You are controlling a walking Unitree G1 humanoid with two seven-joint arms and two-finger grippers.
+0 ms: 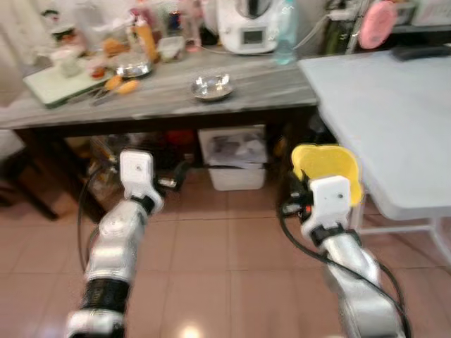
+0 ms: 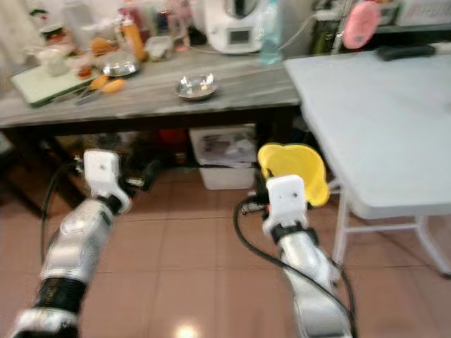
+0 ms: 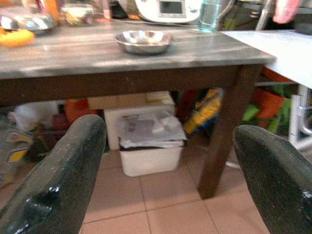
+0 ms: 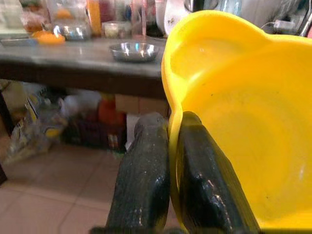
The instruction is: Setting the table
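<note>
My right gripper [image 4: 168, 146] is shut on the rim of a yellow plastic bowl [image 1: 328, 169], held above the tiled floor just left of the white folding table [image 1: 394, 120]. In the right wrist view the yellow bowl [image 4: 234, 107] has its rim pinched between the two black fingers [image 4: 146, 165]. My left gripper [image 3: 170, 161] is open and holds nothing, raised in front of the dark wooden table [image 1: 162, 91]. A small steel bowl [image 1: 211, 86] sits on that wooden table's top, also seen as the steel bowl [image 3: 144, 41] ahead of the left fingers.
The wooden table carries a green cutting board [image 1: 56, 81], bottles, a second steel dish [image 1: 134, 69] and a white kitchen machine [image 1: 246, 24]. A white storage bin [image 1: 232, 158] stands under it. A pink item [image 1: 377, 24] hangs behind the white table.
</note>
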